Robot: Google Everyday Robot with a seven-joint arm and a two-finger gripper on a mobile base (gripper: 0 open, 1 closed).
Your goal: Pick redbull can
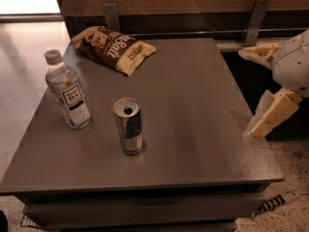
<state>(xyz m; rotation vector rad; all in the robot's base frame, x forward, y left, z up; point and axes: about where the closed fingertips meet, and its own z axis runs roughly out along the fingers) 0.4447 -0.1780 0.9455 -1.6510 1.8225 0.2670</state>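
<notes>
on the grey worktop [193, 105] we see the redbull can [129, 126] standing upright near the front middle. a clear water bottle [68, 91] stands near it on its left and a crumpled chip bag [113, 47] lies well behind, both on sides away from the hand. the hand [250, 91] hangs at the worktop's right edge, well apart from the can, its fingers spread wide and holding nothing.

Only word I can actually read is "Salt", in big pale letters on the brown chip bag [113, 48]. The dark word on its yellow end is too blurry. The water bottle [68, 92] has a white label with dark print, unreadable. The redbull can [129, 125] shows no legible lettering. The gripper [247, 91] hangs at the table's [193, 105] right edge, fingers apart, no markings.
</notes>
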